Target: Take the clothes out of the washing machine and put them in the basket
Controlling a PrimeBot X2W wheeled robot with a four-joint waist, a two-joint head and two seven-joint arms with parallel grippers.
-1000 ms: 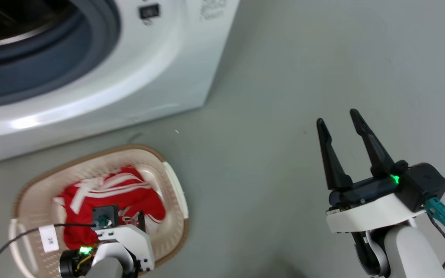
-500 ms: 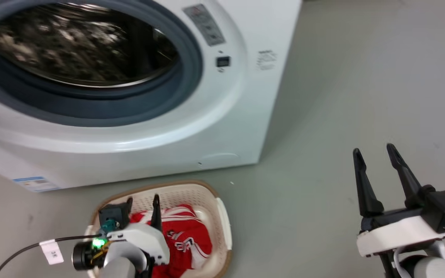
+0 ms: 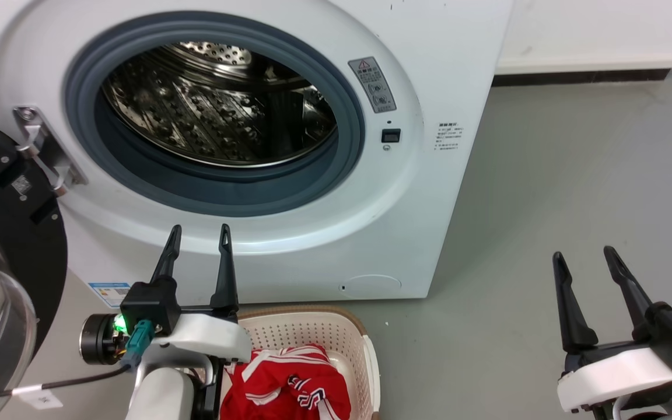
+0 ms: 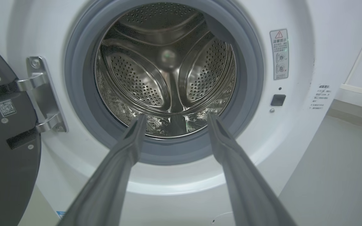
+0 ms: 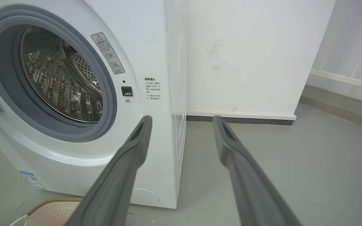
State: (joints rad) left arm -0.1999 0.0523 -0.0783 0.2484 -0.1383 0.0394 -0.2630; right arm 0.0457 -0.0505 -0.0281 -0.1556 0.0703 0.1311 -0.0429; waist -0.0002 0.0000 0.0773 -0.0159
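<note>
Hovering before the washing machine (image 3: pixel 441 204), left gripper (image 3: pixel 200 230) and right gripper (image 3: pixel 583 254) both have jaws spread; clothes (image 3: pixel 280 382) lie in the basket (image 3: pixel 312 329).

We see the basket (image 3: pixel 312 329) only in part: the bottom edge cuts it, and the left gripper's (image 3: pixel 199 232) wrist covers its left side. The clothes (image 3: pixel 289 385) run off that edge too (their white print is folded, unreadable). The door (image 3: pixel 3 233) is cut at the left. The warning sticker (image 3: pixel 373 84) is too small to read. The door ring (image 4: pixel 174 152) hides the drum's (image 4: pixel 168 78) front floor.
</note>
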